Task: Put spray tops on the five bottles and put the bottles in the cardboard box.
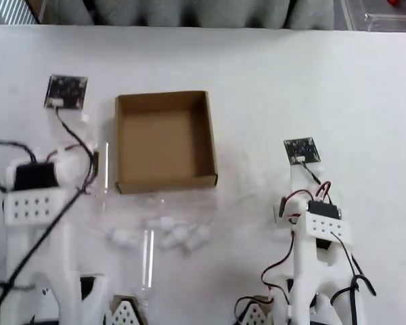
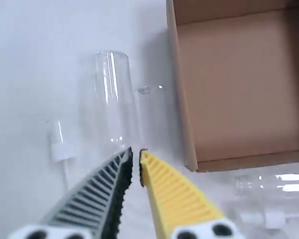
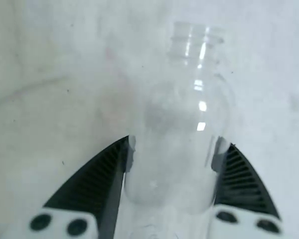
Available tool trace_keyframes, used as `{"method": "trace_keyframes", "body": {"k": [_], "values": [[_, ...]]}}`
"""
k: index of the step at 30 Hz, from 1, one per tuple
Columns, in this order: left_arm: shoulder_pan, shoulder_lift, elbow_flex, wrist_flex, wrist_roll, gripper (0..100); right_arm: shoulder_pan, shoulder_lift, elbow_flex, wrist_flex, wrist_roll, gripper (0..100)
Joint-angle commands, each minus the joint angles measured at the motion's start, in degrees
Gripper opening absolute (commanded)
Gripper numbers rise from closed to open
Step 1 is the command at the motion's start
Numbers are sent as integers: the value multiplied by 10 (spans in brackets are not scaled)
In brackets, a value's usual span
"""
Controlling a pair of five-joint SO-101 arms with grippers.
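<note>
Bottle [image 3: 189,114] sat pinched in my right gripper [image 3: 172,149], neck bare; my left gripper [image 2: 135,152] was pressed together, empty. Spray tops [image 1: 179,235] lay at six o'clock from the cardboard box [image 1: 166,181]. I judged it best to hold the neck steady while fetching a top.

- The left arm [image 1: 34,196] rises from the near left edge of the table [image 1: 291,81] and stretches away from its base.
- The left tool [image 2: 135,155] points down, grey and yellow fingers drawn together, tips almost touching, nothing between them.
- The right arm [image 1: 317,227] stands at the near right, less extended.
- The right tool [image 3: 174,147] presses its black fingers against both sides of a clear bottle [image 3: 189,99].
</note>
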Motion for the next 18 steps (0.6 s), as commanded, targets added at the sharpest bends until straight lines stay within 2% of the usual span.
{"method": "trace_keyframes", "body": {"k": [1,8,11,18], "values": [[-7,159,-146,6,2,39,4,-15,-2,-6,0,205],[-42,333,-283,6,11,40,5,-15,-2,-7,0,205],[-75,392,-324,6,65,50,5,-15,-2,-7,0,205],[-97,500,-389,5,62,280,4,-15,-2,-7,0,205]]}}
